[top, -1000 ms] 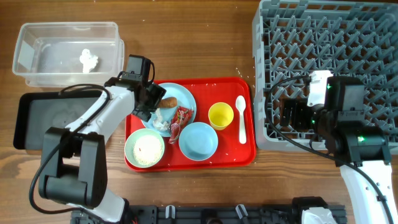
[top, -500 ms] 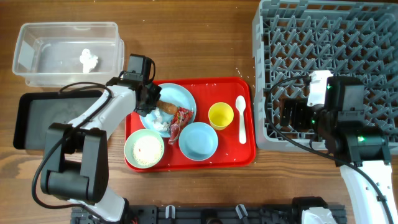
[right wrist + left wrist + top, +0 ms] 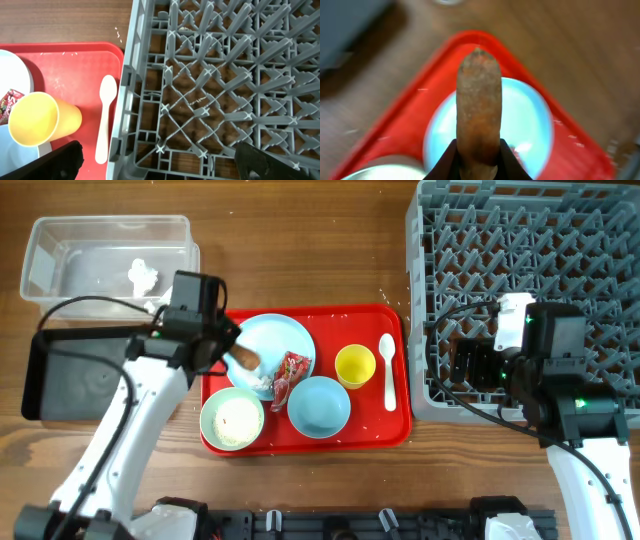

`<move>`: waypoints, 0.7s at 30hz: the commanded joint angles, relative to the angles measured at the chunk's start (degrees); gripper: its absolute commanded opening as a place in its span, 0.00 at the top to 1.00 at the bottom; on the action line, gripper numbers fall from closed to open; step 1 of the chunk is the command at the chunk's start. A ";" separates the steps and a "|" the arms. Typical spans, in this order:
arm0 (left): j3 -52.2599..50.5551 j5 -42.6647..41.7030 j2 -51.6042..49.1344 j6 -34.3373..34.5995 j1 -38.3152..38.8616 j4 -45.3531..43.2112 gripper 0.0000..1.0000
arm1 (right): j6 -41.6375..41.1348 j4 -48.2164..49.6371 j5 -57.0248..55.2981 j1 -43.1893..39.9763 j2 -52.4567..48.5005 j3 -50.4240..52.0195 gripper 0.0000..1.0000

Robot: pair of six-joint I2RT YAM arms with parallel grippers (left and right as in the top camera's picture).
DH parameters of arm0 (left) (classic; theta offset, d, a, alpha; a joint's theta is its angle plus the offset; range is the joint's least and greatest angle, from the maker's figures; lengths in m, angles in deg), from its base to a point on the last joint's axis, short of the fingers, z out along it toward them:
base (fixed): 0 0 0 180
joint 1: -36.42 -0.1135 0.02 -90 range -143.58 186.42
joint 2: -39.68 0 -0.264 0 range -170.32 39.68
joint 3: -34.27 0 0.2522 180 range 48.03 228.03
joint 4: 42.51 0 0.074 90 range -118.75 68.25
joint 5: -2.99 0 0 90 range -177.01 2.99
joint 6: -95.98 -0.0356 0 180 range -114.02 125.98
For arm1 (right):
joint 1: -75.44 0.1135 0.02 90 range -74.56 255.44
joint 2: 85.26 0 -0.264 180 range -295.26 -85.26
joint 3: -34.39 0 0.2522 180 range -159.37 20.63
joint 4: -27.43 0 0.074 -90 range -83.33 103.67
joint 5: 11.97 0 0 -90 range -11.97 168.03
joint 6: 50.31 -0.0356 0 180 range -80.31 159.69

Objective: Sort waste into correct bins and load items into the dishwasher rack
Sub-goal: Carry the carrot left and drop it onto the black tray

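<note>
On my left wrist feed, the left gripper (image 3: 479,161) is clamped on the orange carrot-like piece (image 3: 479,100). One finger presses each side of its near end, so the piece sticks straight out past the fingertips. Beneath it sits the light blue round plate (image 3: 530,120), and under that the red plastic serving tray (image 3: 415,115), whose corner lies just beyond the carrot's far tip (the background is blurred, so I cannot tell whether the piece touches the plate).

From overhead, the crumpled white tissue (image 3: 262,380) and the small red snack wrapper (image 3: 290,368) lie on the plate, just to the right of these fingers. The pale green bowl (image 3: 207,412), holding loose white rice (image 3: 238,420), sits back from the fingertips toward the arm's base. The shallow black rectangular tray (image 3: 70,375) is off to their left. Farther out beyond the fingers stands the clear plastic rectangular tub (image 3: 60,240), with a white lump (image 3: 143,276) inside.

The right gripper (image 3: 160,165) is spread wide, with nothing between its fingers (image 3: 55,162). Below and ahead of them is the large grey plastic dishwasher rack (image 3: 225,75). Off the left finger's side, the white plastic spoon (image 3: 105,117) lies flat on the red tray, just beside the rack wall. The small yellow cup (image 3: 35,120) is next beyond the spoon, and the light blue bowl (image 3: 319,405) is near the cup.
</note>
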 commanded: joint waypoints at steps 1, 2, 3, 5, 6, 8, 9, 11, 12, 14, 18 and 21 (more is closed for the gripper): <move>0.11 9.90 1.86 -1.51 -5.07 6.43 0.96 | -0.90 0.17 0.63 0.28 0.09 -1.18 0.00; 0.09 10.05 1.73 -1.53 -7.93 7.10 0.96 | -0.87 0.17 0.63 0.28 0.09 -1.18 0.00; 0.04 10.03 1.70 -1.53 -11.08 7.28 0.96 | -0.90 0.15 0.63 0.28 0.09 -1.18 0.00; 0.04 10.01 1.14 -1.49 -18.67 7.19 0.96 | -0.90 0.11 0.63 0.28 0.09 -1.18 0.00; 0.00 10.03 0.68 -1.51 -21.84 6.95 0.96 | -0.87 0.11 0.63 0.28 0.09 -1.18 0.00; -0.02 10.03 -1.03 -1.55 -28.26 5.97 0.96 | -0.87 0.15 0.63 0.28 0.09 -1.18 0.00; -0.02 10.05 -2.08 -1.55 -30.80 5.40 0.96 | -0.90 0.15 0.63 0.28 0.09 -1.18 0.00; -0.02 10.03 -4.85 -1.55 -34.97 3.19 0.96 | -0.90 0.15 0.66 0.28 0.09 -1.18 0.00; -0.02 9.99 -6.47 -1.53 -36.63 1.75 0.96 | -0.92 0.07 0.66 0.28 0.09 -1.18 0.00; -0.02 10.03 -10.80 -1.57 -39.17 -1.73 0.91 | -0.94 -0.09 0.66 0.28 0.09 -1.18 0.00; -0.02 10.05 -17.64 -2.03 -40.98 -2.89 0.80 | -0.96 -0.28 0.66 0.28 0.09 -1.18 0.00; 0.02 10.01 -18.45 -3.52 -41.05 -3.13 0.67 | -0.96 -0.26 0.63 0.28 0.09 -1.18 0.00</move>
